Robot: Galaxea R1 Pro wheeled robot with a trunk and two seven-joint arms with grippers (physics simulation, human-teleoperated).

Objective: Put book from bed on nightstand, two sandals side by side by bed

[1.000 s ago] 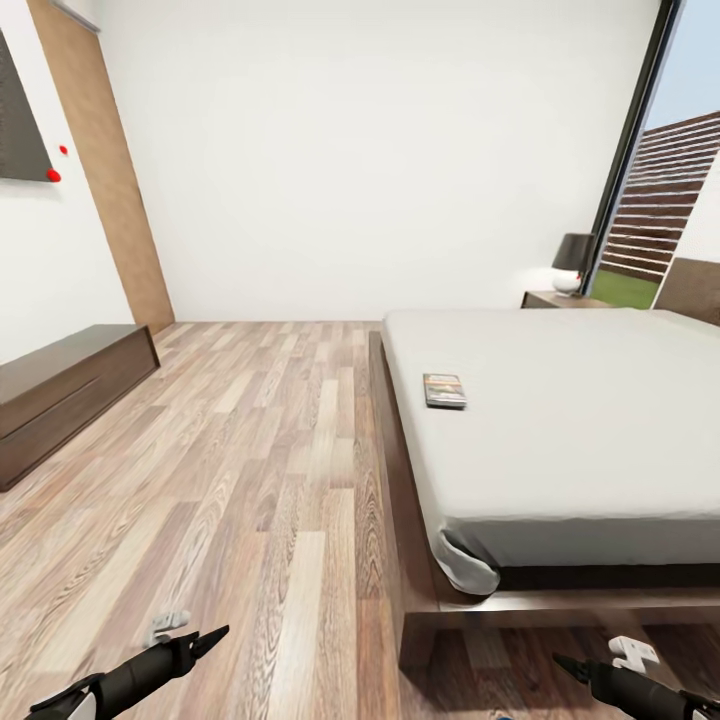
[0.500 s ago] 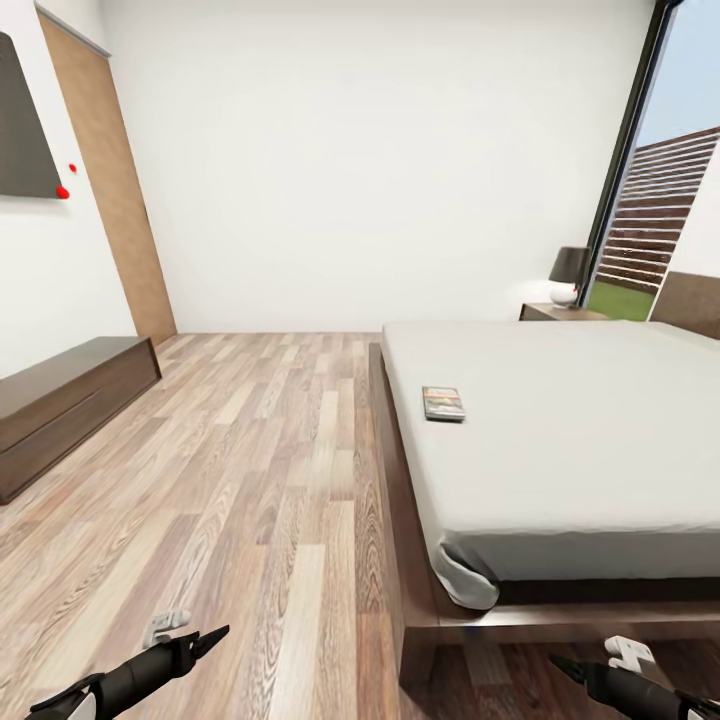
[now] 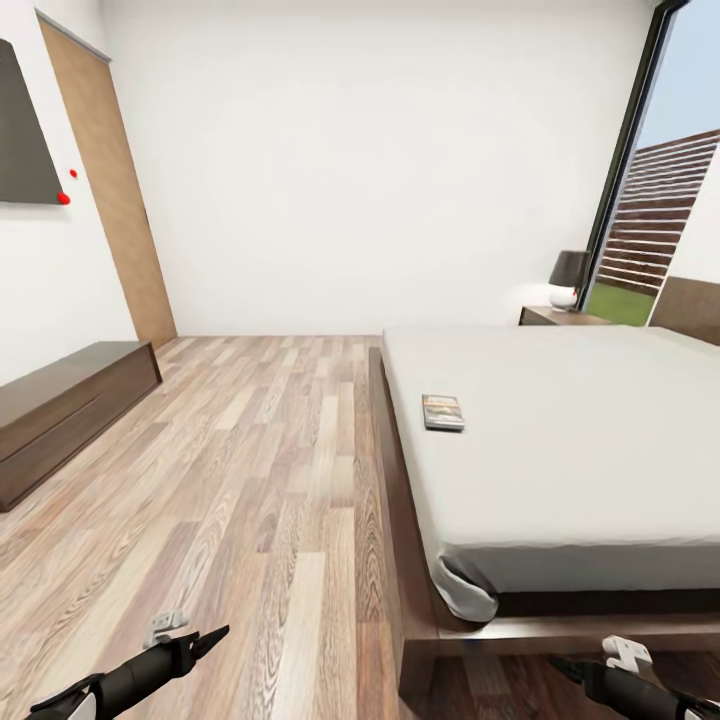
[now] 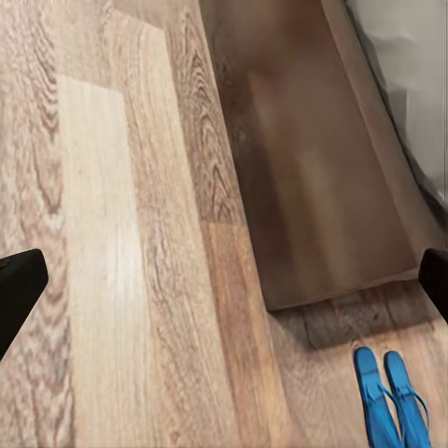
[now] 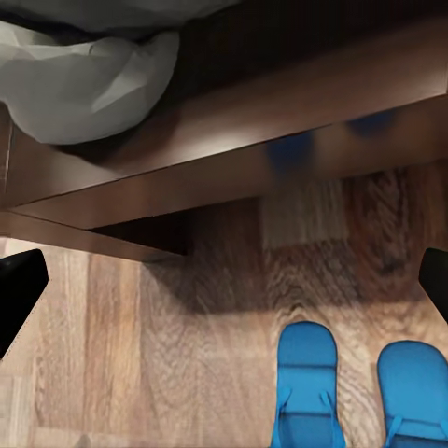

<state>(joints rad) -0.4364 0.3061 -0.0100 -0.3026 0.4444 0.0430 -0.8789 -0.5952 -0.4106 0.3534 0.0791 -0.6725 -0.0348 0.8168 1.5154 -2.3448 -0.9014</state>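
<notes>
Where mattress greys, book (image 3: 443,411), lettering unreadable

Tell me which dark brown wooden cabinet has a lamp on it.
The small nightstand beyond the grey-sheeted bed, beside the window, carries the dark-shaded lamp; the long low cabinet has none.

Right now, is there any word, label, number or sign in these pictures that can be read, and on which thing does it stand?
None can be read.
The book on the bed: its cover print is too small and blurred to read in the head view.
The sandals, the nightstand and the lamp bear no visible text.
</notes>
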